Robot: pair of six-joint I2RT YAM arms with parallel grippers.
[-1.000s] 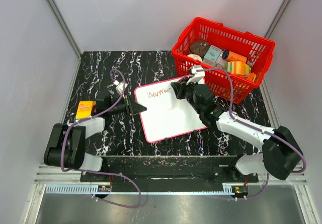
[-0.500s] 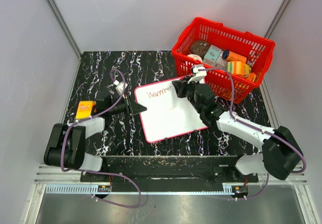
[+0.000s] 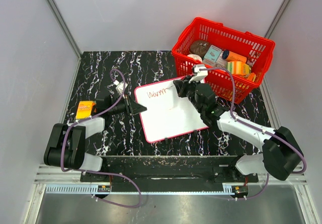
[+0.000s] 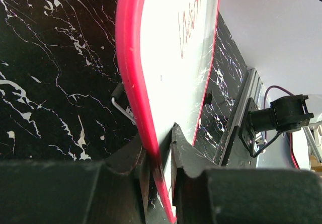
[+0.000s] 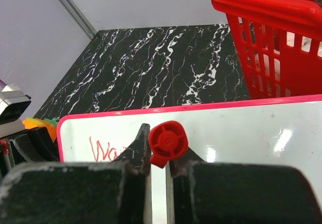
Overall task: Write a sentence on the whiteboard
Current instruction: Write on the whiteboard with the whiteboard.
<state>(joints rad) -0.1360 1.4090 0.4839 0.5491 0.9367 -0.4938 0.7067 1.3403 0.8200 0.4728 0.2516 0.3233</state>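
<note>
The whiteboard [image 3: 171, 116] stands at a slant on the black marbled desk [image 3: 100, 68], its left edge pinched between the closed left fingers [image 4: 132, 162]. The right fingers [image 5: 135, 152] clamp a red marker [image 5: 167, 142] above the board's far part (only its round end shows). The board sits turned slightly counter-clockwise, its far right corner near the red basket [image 3: 261, 45]. It is white with rounded corners and a thin red frame. Red cursive writing [image 3: 157, 93] reading "Warm" runs along the far edge.

The right jaws have edged slightly rightward over the whiteboard [image 3: 171, 118].
</note>
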